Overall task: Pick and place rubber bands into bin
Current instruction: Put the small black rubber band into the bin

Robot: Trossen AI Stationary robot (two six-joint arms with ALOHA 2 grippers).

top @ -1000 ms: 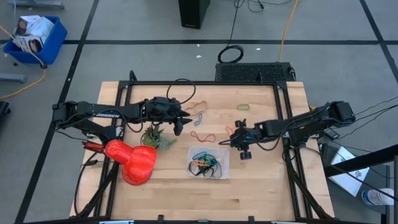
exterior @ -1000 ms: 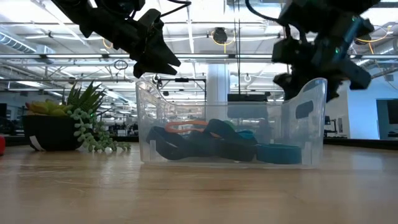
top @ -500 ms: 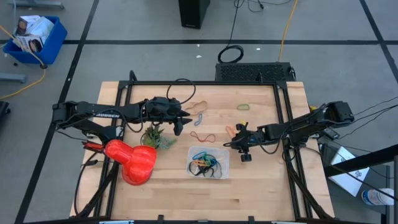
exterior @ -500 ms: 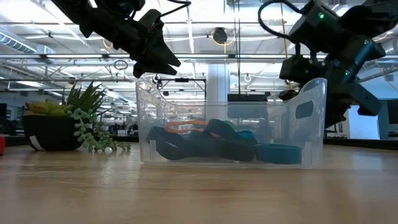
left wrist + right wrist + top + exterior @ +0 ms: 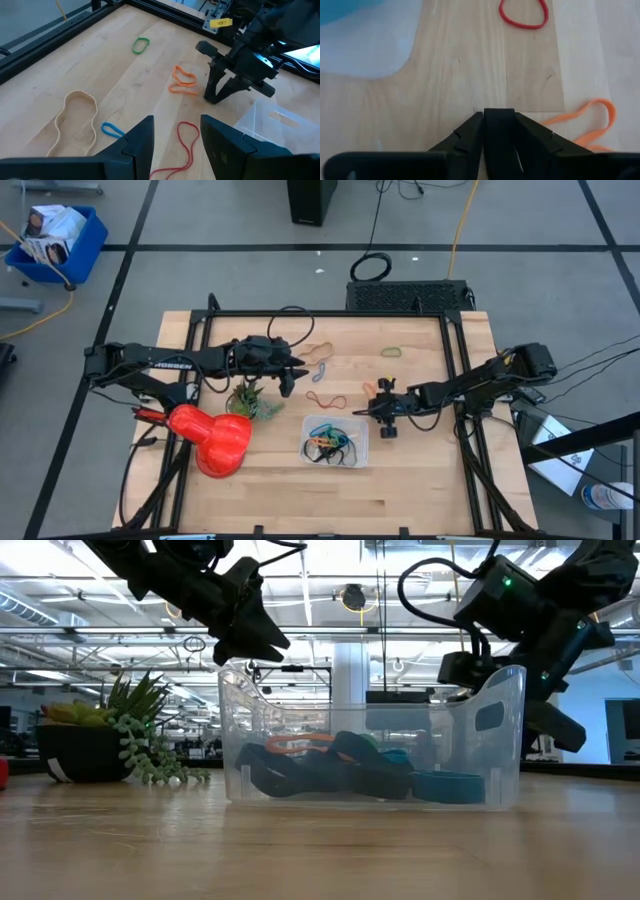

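Right hand closed, orange band partly cut off.

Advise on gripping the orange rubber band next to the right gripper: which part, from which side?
Hedged: take the orange rubber band from straight above, pinching across one strand at its outer lobe. It lies flat on the table as a thin folded loop, so there is no side face to grab. The right gripper is closest; its fingers look shut, so open them first.

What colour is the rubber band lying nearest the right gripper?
Orange, clearest in the left wrist view.
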